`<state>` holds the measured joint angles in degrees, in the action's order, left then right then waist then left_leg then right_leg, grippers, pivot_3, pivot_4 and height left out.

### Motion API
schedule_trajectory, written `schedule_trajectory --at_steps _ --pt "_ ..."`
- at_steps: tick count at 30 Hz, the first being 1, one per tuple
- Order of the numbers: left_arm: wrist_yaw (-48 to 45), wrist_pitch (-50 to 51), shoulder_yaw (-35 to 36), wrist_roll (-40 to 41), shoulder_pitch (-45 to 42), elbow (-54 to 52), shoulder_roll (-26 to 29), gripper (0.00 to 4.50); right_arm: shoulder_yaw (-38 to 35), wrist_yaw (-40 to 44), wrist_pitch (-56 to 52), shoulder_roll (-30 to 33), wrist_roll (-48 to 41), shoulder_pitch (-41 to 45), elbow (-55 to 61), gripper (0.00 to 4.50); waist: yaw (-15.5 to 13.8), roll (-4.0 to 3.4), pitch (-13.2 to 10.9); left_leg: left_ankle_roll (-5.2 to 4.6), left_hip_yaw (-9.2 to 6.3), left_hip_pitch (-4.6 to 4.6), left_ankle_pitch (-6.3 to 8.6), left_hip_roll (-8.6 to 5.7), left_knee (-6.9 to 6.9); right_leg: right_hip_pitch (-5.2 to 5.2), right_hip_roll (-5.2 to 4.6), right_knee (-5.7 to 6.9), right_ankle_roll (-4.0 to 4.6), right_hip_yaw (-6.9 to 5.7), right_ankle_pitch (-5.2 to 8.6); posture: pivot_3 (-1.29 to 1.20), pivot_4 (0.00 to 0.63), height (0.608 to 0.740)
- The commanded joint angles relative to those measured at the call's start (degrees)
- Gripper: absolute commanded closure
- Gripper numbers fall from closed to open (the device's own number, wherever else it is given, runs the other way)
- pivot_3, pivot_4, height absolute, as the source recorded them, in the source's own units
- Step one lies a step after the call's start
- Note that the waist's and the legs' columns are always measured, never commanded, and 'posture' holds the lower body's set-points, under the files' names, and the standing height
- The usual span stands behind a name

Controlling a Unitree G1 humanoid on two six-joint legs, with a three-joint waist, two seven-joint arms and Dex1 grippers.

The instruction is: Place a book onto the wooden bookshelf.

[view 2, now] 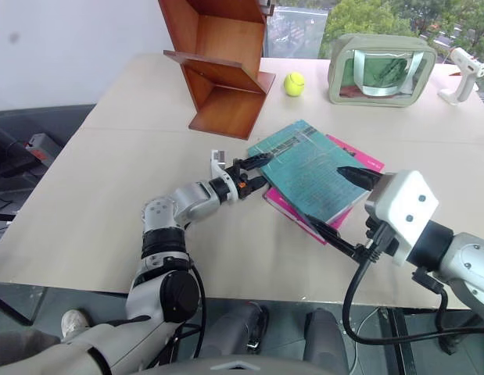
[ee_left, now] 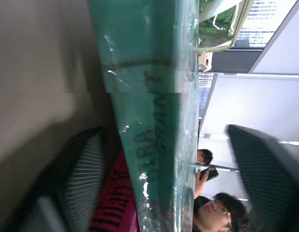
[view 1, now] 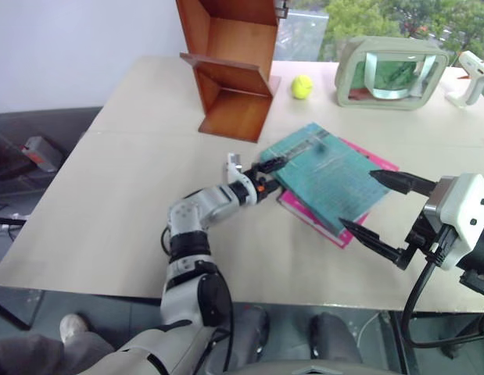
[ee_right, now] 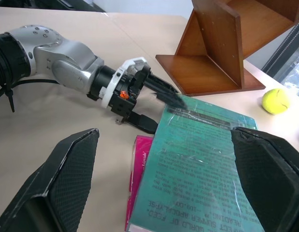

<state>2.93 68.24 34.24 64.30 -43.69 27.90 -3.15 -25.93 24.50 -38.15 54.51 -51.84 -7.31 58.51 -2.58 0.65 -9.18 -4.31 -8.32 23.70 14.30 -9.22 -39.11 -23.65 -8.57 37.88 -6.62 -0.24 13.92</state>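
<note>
The teal-green book (view 1: 328,176) lies flat on the table, on top of a magenta-pink book (view 1: 304,212). My left gripper (view 1: 270,178) is at the teal book's left corner, open, with one finger over the cover and the other below the edge. In the left wrist view the book's edge (ee_left: 154,145) runs between the two fingers, with a gap on one side. My right gripper (view 1: 378,207) hovers open above the book's near right side, holding nothing. The wooden bookshelf (view 1: 230,70) stands at the back of the table, behind the books.
A yellow tennis ball (view 1: 302,86) sits right of the shelf. Further right stand a beige-framed green case (view 1: 390,72) and a white tool (view 1: 470,78). The table's front edge (view 1: 226,293) runs close below my arms. People (ee_left: 221,208) show in the background of the left wrist view.
</note>
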Motion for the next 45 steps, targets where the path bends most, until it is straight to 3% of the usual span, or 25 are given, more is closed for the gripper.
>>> schedule_trajectory --at_steps 1,5,14,18,20,22,27,32,35,41,45 --pt "-1.9 1.2 -0.1 1.3 -0.6 3.0 0.4 2.31 -2.5 -1.3 2.0 1.0 -0.9 -0.6 1.5 0.00 0.0 0.00 0.0 0.00 0.00 0.00 0.00 -0.01 0.00 0.00 0.00 0.00 0.00 0.00 0.00 0.00 0.150 0.736" --pt "-4.1 6.8 1.2 5.5 -0.9 3.0 3.7 4.20 -2.2 -1.7 2.0 0.8 -0.4 -0.8 1.5 0.00 0.0 0.01 0.0 0.00 -0.01 0.00 0.00 -0.02 -0.02 -0.01 0.00 0.02 -0.01 0.00 0.00 0.00 0.150 0.736" --pt "-8.2 18.2 1.1 15.7 -1.5 -4.7 11.6 4.20 -0.7 -1.3 2.9 -1.5 1.2 0.9 0.3 0.00 0.3 0.03 0.0 0.00 0.00 0.03 0.00 -0.01 -0.01 -0.08 0.04 0.05 0.00 0.02 0.00 0.00 0.150 0.736" --pt "-16.4 17.6 -6.5 14.0 -3.4 -21.5 19.7 4.20 -3.4 -1.6 3.7 -2.9 -2.5 2.6 -0.4 0.00 0.4 0.16 -0.1 0.01 0.00 0.06 0.00 0.02 -0.01 -0.11 0.04 0.06 0.00 0.06 -0.01 0.00 0.150 0.736" --pt "-23.7 9.7 -10.0 9.1 -5.8 -29.1 23.7 4.20 -5.5 -3.0 4.7 -3.4 -6.9 4.7 -1.4 0.00 0.4 0.17 -0.1 0.02 0.00 0.07 0.00 0.02 0.01 -0.11 0.04 0.03 0.01 0.09 -0.01 0.00 0.150 0.736" --pt "-35.1 -5.3 -17.1 -2.9 -8.1 -34.2 29.9 4.20 -7.9 -4.6 5.6 -3.1 -12.3 7.1 -2.6 0.00 0.2 0.15 -0.1 0.02 0.02 0.09 0.00 0.01 0.02 -0.10 0.02 -0.02 0.08 0.07 -0.05 0.00 0.150 0.736" --pt "-55.4 -36.0 -32.4 -28.4 -17.9 -30.5 41.9 4.20 -10.1 -5.1 6.2 -1.8 -16.3 10.0 -5.7 0.00 0.2 0.12 -0.1 0.28 0.09 -0.02 0.14 0.05 0.24 0.01 0.04 -0.35 0.30 0.06 -0.19 0.00 0.150 0.736" --pt "-66.9 -56.5 -37.4 -41.0 -31.6 -19.4 44.2 4.20 -7.8 -4.1 6.8 -1.8 -13.8 10.7 -6.8 0.00 0.3 0.17 -0.2 0.01 -0.01 0.09 -0.01 0.05 0.38 -0.03 0.05 -0.59 0.29 -0.10 -0.19 0.00 0.150 0.736" --pt "-73.7 -69.5 -40.8 -48.7 -35.6 -10.3 46.3 4.20 -5.9 -3.8 7.6 -2.5 -12.2 11.7 -7.2 0.00 0.9 0.18 -0.2 0.00 -0.03 0.09 -0.01 0.07 0.60 -0.04 0.04 -0.82 0.28 -0.14 -0.20 0.00 0.150 0.736" --pt "-76.6 -91.0 -43.5 -58.8 -43.5 6.6 45.6 4.20 -2.8 -3.0 9.1 -4.2 -8.5 12.4 -7.8 0.00 1.9 0.21 -0.3 -0.02 -0.11 0.04 -0.02 0.06 0.75 -0.04 0.07 -0.96 0.27 -0.15 -0.20 0.00 0.150 0.736" --pt "-74.2 -94.8 -46.2 -66.4 -48.3 17.0 46.1 4.20 -1.2 -2.8 9.8 -5.1 -6.7 13.2 -8.1 0.00 1.9 0.48 -0.5 -0.03 -0.15 0.13 -0.02 0.04 0.67 -0.08 0.07 -0.92 0.26 -0.20 -0.20 0.00 0.150 0.736"
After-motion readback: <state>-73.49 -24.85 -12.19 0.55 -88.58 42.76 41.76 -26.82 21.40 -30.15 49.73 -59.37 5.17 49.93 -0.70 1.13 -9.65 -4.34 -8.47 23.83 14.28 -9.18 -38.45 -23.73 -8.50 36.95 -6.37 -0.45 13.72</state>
